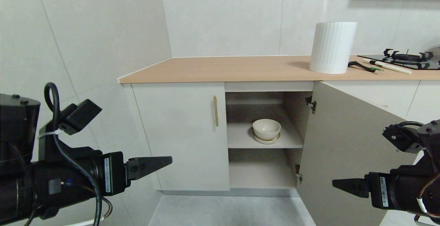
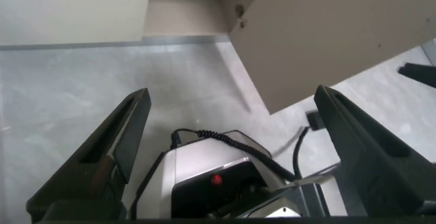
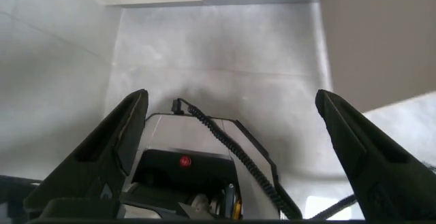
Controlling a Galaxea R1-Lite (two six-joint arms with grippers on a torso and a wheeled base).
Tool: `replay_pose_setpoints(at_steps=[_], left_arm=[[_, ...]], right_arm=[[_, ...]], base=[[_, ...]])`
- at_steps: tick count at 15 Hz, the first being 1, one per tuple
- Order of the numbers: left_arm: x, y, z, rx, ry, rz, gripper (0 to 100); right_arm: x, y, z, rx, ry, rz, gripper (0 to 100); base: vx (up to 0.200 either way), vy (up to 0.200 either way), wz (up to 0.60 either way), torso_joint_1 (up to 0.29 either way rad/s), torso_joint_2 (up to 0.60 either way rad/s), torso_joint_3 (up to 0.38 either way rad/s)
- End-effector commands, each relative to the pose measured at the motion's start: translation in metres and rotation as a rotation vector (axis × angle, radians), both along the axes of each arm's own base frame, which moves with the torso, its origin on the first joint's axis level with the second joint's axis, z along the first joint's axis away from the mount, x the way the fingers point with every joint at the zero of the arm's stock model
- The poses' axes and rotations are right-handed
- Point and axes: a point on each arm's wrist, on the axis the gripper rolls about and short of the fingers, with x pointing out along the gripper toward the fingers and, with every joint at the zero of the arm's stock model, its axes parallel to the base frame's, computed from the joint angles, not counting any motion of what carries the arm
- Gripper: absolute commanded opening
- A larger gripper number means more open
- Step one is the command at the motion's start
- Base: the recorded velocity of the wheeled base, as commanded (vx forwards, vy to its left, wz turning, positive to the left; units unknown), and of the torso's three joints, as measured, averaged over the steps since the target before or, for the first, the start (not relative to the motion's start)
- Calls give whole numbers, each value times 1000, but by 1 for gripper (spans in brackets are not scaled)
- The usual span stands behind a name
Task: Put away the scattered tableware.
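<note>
Holding left tool [image 1: 162,162] and right tool [image 1: 338,184] apart, empty, I noted utensils [image 1: 385,65] lay crosswise on worktop [image 1: 223,69], nearer right tool.

White tiled walls [image 1: 86,30]; wooden countertop [image 1: 223,69] over pale cabinets [image 1: 178,133], one door [image 1: 343,157] open; grey floor [image 1: 223,212].

glossy ceramic bowl [image 1: 266,128], matt wood-grain countertop [image 1: 223,68], shiny wall tiles [image 1: 220,23], metal door handle [image 1: 215,110]

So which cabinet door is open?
The right door, swung out, baring the bowl inside; the left door, with the gold handle, is shut.
</note>
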Motion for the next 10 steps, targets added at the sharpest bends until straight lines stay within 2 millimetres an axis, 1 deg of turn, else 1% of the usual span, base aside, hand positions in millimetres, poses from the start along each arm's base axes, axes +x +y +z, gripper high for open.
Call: replay_pose_setpoints(at_steps=[1,2,4,6,7,10], left_arm=[[0,0,-1,2,4,-1,100],[0,0,-1,2,4,-1,100],[0,-1,-1,2,4,-3,100],[0,0,-1,0,3,-2,100],[0,0,-1,1,4,-2,100],[0,0,-1,0,3,-2,100]], right_arm=[[4,-2,-3,-12,17,-19,100],[4,-3,-6,-43,56,-20,100],[4,-6,-6,-92,113,-16,100],[-4,-11,3,-134,176,-10,100],[-4,-16,5,-142,186,-31,100],[7,-38,6,-203,198,-124,100]], base=[[0,-200,0,2,2,2],[0,-200,0,2,-2,2],[0,-200,0,5,7,5],[0,0,0,0,0,0],[0,0,0,0,0,0],[0,0,0,0,0,0]])
